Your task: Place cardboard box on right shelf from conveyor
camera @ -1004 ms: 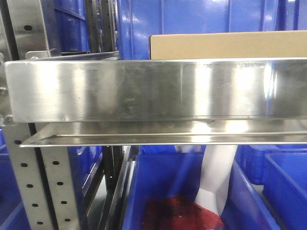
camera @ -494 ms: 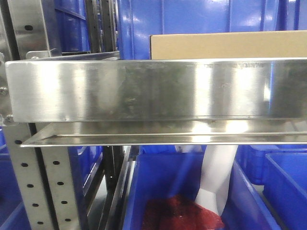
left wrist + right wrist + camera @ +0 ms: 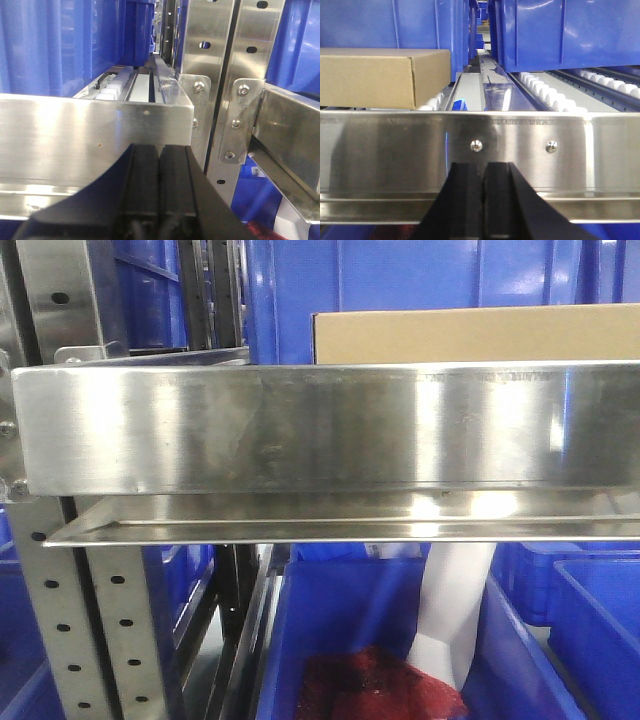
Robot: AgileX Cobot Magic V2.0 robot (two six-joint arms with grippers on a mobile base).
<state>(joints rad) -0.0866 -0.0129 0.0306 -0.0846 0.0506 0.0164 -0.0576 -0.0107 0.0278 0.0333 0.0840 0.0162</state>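
Cardboard box (image 3: 475, 336): plain tan carton lying on the right shelf behind the steel front lip — in the front view only its upper part shows above the lip, running off the right edge. In the right wrist view the cardboard box sits at the left, resting on white rollers (image 3: 555, 95), long side toward the camera, one corner turned inward.

Right shelf (image 3: 320, 425): shiny stainless front lip across the whole front view, a thinner folded flange just below it. Two rivets show on the lip in the right wrist view.

Uprights (image 3: 100, 630): grey perforated posts at the left of the front view; in the left wrist view they stand right of the lip's end, bolted with brackets.

Blue bins (image 3: 565, 35): on the rollers beside and behind the box, one at the right of the lane, apart from the box by a clear divider strip. More blue bins below the shelf; one holds something red (image 3: 375, 685) and a white object (image 3: 450, 610).

Left gripper (image 3: 159, 187): black fingers pressed together, nothing between them, low in front of the lip near its end.

Right gripper (image 3: 485, 197): fingers closed against each other, empty — just before the lip, below the two rivets.
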